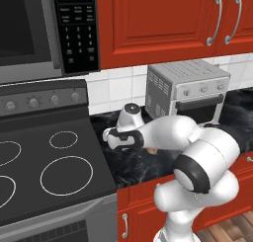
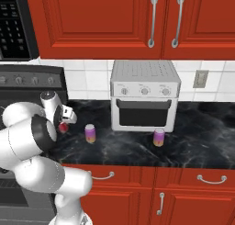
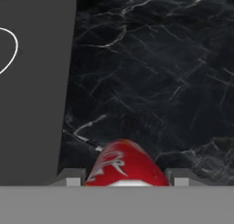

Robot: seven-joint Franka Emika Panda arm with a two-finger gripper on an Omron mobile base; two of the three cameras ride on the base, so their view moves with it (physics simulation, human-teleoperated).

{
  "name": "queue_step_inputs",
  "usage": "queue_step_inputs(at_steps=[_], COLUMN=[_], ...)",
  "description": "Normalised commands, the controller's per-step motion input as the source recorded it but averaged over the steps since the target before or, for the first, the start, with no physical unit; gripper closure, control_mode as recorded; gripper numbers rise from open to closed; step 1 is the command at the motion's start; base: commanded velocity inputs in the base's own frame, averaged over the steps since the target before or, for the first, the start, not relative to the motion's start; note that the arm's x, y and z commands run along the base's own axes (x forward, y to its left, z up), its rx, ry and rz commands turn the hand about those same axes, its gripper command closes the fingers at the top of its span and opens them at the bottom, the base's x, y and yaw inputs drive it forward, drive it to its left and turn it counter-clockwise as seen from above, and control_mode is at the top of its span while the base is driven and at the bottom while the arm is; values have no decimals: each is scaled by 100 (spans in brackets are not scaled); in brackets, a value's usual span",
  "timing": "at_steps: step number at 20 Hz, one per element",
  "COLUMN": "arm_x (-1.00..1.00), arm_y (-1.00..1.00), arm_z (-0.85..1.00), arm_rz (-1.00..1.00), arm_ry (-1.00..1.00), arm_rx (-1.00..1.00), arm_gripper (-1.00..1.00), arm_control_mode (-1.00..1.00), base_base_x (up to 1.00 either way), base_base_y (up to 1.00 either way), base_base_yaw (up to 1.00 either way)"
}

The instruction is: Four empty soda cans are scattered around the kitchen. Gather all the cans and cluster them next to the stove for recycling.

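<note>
My gripper (image 3: 124,177) is shut on a red soda can (image 3: 123,166), which shows between the two finger tips in the hand view. It hangs over the black counter (image 3: 151,81) just right of the stove's edge (image 3: 36,104). In the right base view the red can (image 2: 63,126) sits at the gripper (image 2: 64,124), left of two purple-pink soda cans with orange bases: one (image 2: 90,133) close by, the other (image 2: 159,137) in front of the toaster oven. In the left base view the gripper (image 1: 108,136) is beside the stove (image 1: 49,172).
A silver toaster oven (image 2: 144,98) stands at the back of the counter. A black microwave (image 1: 44,28) hangs over the stove. Red cabinets (image 2: 137,17) run above and below. A wall outlet (image 2: 198,79) is right of the toaster oven.
</note>
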Motion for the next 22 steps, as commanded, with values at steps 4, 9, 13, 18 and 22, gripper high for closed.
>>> queue_step_inputs(at_steps=[4,9,13,18,22], arm_x=[17,19,16,19,20], arm_y=[2,1,3,5,5], arm_z=[-24,-24,-27,-23,-23], arm_rz=[0,0,0,0,0], arm_ry=[0,1,3,1,0], arm_rx=[0,0,0,0,0], arm_gripper=[100,100,100,100,100], arm_control_mode=[-100,-100,-100,-100,-100], base_base_x=[0,0,0,0,0], base_base_y=[0,0,0,0,0], base_base_yaw=[0,0,0,0,0])
